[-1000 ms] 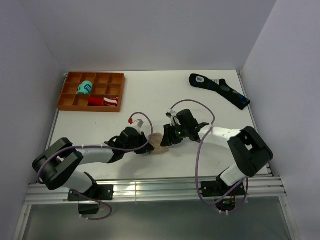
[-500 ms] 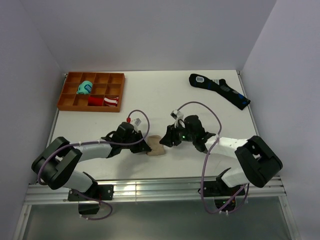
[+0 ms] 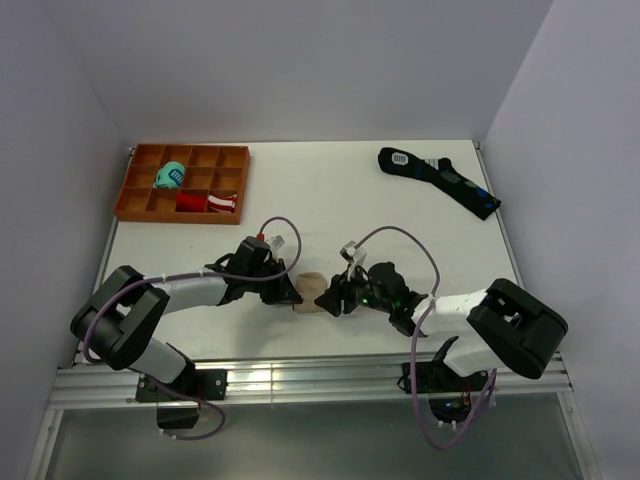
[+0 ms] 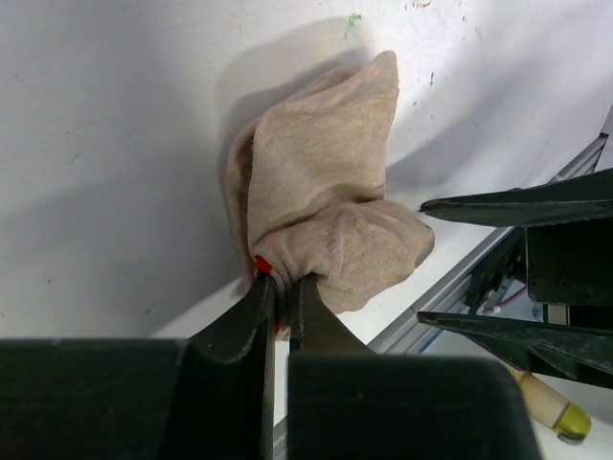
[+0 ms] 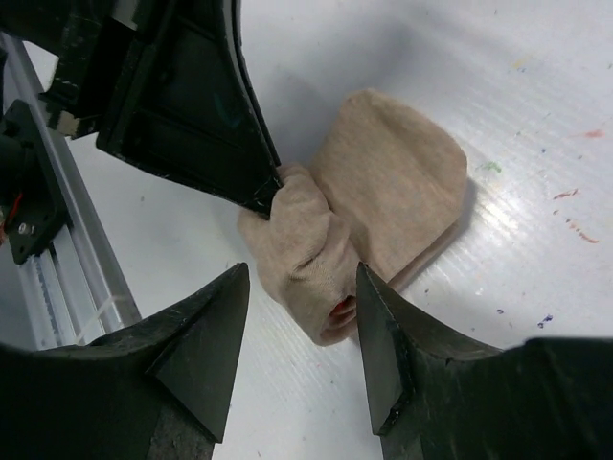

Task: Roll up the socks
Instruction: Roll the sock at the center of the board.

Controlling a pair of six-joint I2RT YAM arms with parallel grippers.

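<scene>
The socks [image 3: 309,294] lie as a small beige bundle near the table's front edge, between the two arms. In the left wrist view the socks [image 4: 330,206] show a rolled lump with a flat flap behind it. My left gripper [image 4: 281,287] is shut on the bundle's near fold, where a bit of red peeks out. In the right wrist view the socks [image 5: 359,225] lie ahead of my right gripper [image 5: 299,302], which stands open with the rolled end between its fingers; a red patch shows in the roll's opening. In the top view the left gripper [image 3: 288,293] and right gripper [image 3: 328,300] flank the bundle.
An orange compartment tray [image 3: 140,205] at the back left holds a teal roll [image 3: 169,177] and a red-and-white roll [image 3: 208,203]. A long black sock [image 3: 440,179] lies at the back right. The table's metal front rail [image 3: 300,372] runs in front of the bundle.
My right gripper has opened wider and moved down-left, closer to the front edge beside the bundle. The left gripper has shifted slightly back, still holding the socks.
</scene>
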